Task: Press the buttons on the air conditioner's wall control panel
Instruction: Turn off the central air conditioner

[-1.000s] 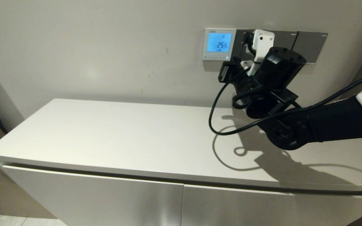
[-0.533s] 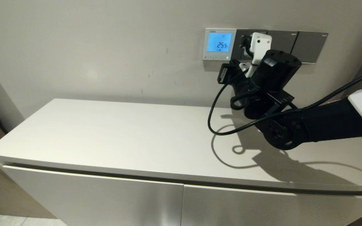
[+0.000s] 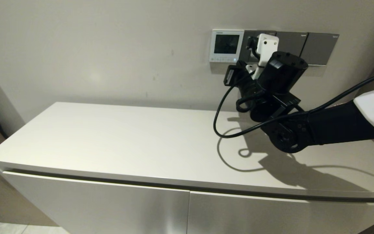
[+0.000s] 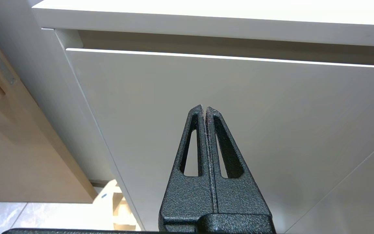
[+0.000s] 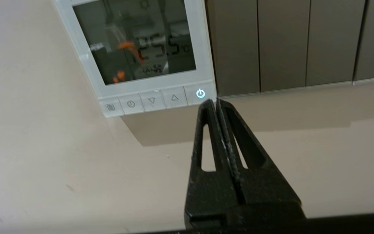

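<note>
Now the right gripper [image 5: 213,101] sat at the panel [image 5: 203,58] on the wall above the table [image 3: 109,139] — jaws pressed together, tips just beside the lit power button [image 5: 200,93], screen dark. Left gripper [image 4: 204,109] parked low by the cabinet front [image 4: 271,107] — jaws closed, empty.

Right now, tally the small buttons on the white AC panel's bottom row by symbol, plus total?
On the white square plastic AC wall panel, small white-grey buttons:
Arrow: 2
Menu: 1
Clock: 1
Lit power: 1
Total: 5
Right gripper shut just below the power button.
</note>
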{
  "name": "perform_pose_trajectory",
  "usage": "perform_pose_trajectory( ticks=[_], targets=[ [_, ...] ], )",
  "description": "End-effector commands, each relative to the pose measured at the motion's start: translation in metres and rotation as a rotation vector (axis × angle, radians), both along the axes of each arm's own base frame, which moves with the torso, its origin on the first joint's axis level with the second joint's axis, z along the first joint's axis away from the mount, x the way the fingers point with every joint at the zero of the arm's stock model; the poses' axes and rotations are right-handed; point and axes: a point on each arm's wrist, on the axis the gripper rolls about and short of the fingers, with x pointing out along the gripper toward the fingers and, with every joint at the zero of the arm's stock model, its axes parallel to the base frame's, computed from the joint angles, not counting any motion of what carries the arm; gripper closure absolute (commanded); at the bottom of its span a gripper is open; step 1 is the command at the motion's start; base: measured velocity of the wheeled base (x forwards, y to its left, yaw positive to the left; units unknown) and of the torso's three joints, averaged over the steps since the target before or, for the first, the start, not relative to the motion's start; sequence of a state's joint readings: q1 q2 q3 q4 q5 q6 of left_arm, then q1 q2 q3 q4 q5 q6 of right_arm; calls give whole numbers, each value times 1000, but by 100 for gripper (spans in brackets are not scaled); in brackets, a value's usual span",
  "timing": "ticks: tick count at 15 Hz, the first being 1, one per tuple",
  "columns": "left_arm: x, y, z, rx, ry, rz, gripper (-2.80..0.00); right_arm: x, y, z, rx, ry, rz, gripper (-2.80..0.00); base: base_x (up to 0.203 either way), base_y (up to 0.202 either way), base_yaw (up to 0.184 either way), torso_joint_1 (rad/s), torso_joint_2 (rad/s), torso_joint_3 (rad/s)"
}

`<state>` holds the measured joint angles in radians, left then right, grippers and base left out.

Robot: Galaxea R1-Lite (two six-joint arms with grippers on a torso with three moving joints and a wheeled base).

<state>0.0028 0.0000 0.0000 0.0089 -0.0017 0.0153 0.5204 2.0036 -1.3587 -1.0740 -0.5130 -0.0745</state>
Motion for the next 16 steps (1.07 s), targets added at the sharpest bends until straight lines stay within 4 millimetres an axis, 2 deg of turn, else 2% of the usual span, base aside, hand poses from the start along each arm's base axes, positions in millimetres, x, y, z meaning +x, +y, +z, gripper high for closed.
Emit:
perform_pose_trajectory(
  ticks=[1,8,16],
  targets=[
    [0,0,0,0,0,0,0,3,1,-1,3,-3,-5,0,0,0,0,0,0,0],
    [0,0,0,0,0,0,0,20,-1,-8,3,-4,-30,0,0,0,0,0,0,0],
    [0,0,0,0,0,0,0,14,1,1,26,-44,-20,0,0,0,0,0,0,0]
  ],
)
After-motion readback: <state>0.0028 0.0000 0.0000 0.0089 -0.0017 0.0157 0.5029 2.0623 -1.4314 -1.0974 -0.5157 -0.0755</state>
